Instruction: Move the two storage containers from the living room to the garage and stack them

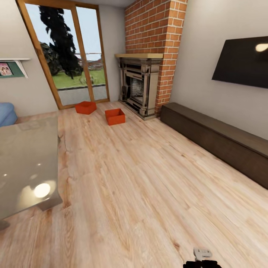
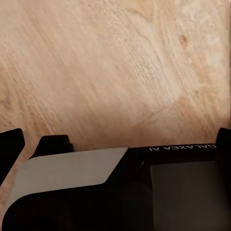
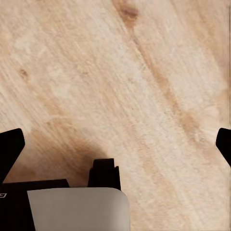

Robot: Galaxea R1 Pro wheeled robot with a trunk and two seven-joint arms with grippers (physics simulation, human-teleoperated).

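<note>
Two red-orange storage containers stand on the light wood-plank floor at the far end of the living room. One container sits just in front of the glass doors, the other a little nearer, beside the fireplace. They stand apart and both are open-topped. My left gripper hangs over bare wood planks, open, its dark fingertips at the picture's edges with nothing between them. My right gripper is likewise open over the planks, holding nothing. Both grippers are far from the containers.
A glass-topped table fills the near left and a blue sofa sits behind it. A long low dark cabinet runs along the right wall under a television. The fireplace stands in the brick corner. A wide strip of wood floor leads toward the containers.
</note>
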